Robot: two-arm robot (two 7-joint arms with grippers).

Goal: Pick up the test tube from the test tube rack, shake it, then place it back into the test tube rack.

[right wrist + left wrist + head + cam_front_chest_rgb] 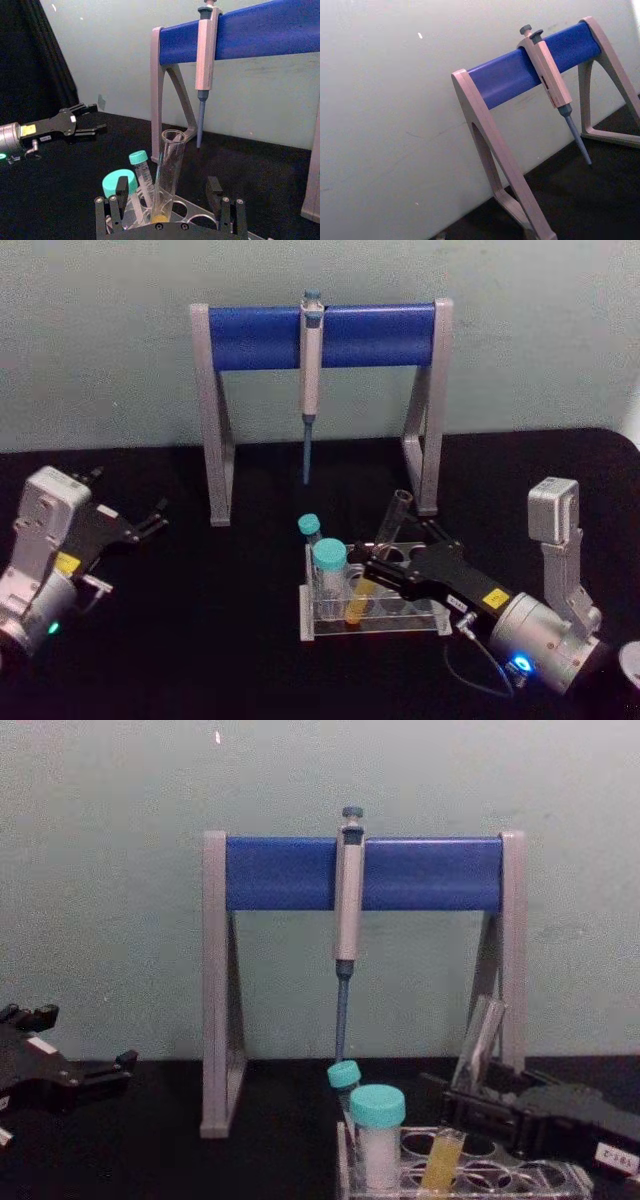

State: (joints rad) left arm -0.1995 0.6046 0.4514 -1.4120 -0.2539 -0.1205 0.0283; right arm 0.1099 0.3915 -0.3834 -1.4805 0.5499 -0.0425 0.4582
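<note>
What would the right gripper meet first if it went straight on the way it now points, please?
Most likely the test tube, which leans in the test tube rack between the right gripper's open fingers, with gaps either side; depth is unclear.

Head: looking down over the bench [220, 660].
Chest: looking level at the pipette stand [280, 872].
Left wrist: facing that stand, tilted.
Right wrist: facing it too, close over the test tube rack [192, 210].

Right arm [535, 635] reached forward and inward from the right side, wrist low, with the black right gripper [393, 545] angled toward the left and its fingers [120, 194] spread wide apart. Left arm [35, 560] lay off at the left side, with the left gripper [152, 519] pointing inward, fingers parted.
</note>
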